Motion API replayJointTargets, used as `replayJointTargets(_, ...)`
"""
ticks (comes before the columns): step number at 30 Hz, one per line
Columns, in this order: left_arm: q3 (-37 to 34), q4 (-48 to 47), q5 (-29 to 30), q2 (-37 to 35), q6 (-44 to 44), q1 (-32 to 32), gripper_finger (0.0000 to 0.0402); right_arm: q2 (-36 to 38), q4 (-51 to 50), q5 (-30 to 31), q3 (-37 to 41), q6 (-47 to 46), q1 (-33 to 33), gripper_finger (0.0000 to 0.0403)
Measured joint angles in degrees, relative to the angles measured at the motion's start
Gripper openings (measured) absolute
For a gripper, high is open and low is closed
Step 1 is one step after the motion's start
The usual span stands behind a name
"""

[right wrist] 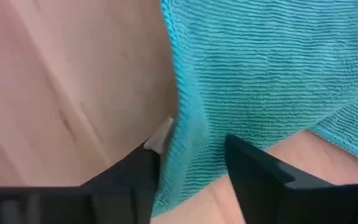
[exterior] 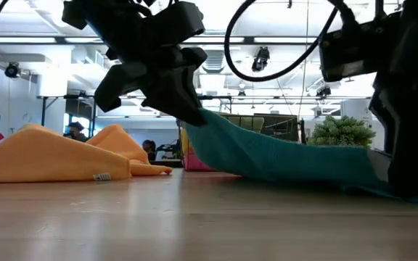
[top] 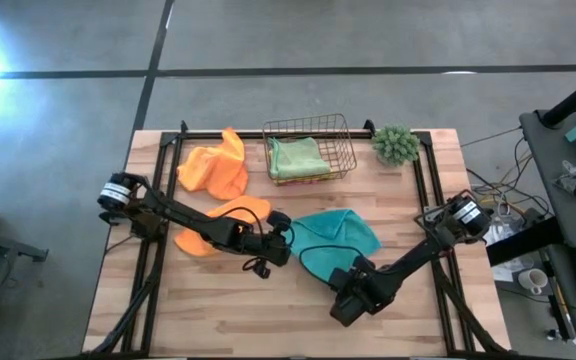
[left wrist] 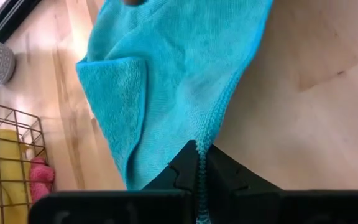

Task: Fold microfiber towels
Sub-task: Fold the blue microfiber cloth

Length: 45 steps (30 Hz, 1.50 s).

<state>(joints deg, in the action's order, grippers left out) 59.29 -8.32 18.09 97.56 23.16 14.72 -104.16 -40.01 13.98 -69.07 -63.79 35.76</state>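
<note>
A teal microfiber towel (top: 338,238) lies mid-table, partly doubled over on itself. My left gripper (top: 284,240) is shut on its left edge and holds that side raised, so the cloth (exterior: 281,156) slopes down to the table on the right. My right gripper (right wrist: 194,165) points steeply down at the towel's near-right corner, open, with one finger on each side of a hemmed edge bearing a white tag (right wrist: 160,138). Two orange towels (top: 216,165) (top: 213,225) lie bunched on the left of the table. My left gripper pinches the teal towel's stitched edge (left wrist: 207,134) between its two shut fingers, coming slantwise down from the table's left. That side is lifted off the table; the rest hangs down, with its right end on the wood. My right gripper straddles the towel's edge (right wrist: 182,143); I cannot tell whether its fingers touch the cloth.
A wire basket (top: 308,148) at the far middle holds a light green towel, with yellow and pink cloth showing in it in the left wrist view. A small green plant (top: 396,145) stands to its right. Bare wood lies along the table's near edge.
</note>
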Motion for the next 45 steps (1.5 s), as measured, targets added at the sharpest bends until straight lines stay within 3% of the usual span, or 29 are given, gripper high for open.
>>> replayJointTargets(7, -0.07, -2.63, -0.02, 0.00, 0.02, -0.02, 0.0000, 0.00, 0.09, -0.04, 0.01, -4.09, -0.01, 0.0034)
replayJointTargets(9, -0.05, -3.70, 0.00, 0.00, 0.02, -0.02, 0.0000, 0.00, -0.05, -0.53, -0.26, -4.49, 0.20, 0.0017)
replayJointTargets(21, 0.10, -9.37, -0.06, -4.94, -0.02, 0.00, 0.0000, 0.00, -1.71, -0.91, -7.20, -5.55, 1.55, 0.0008)
replayJointTargets(32, 0.16, -16.08, -2.71, -20.16, -0.23, 0.46, 0.0000, 0.00, -19.06, 0.10, -22.58, -6.16, 2.59, 0.0008)
replayJointTargets(39, 3.22, -20.69, -3.64, -28.09, -0.33, 1.23, 0.0000, 0.00, -34.21, 7.25, -35.52, -5.50, 2.61, 0.0008)
replayJointTargets(45, 9.84, -21.51, -4.57, -30.00, -1.78, 2.79, 0.0000, 0.00, -40.73, 12.78, -46.13, -1.82, 2.43, 0.0008)
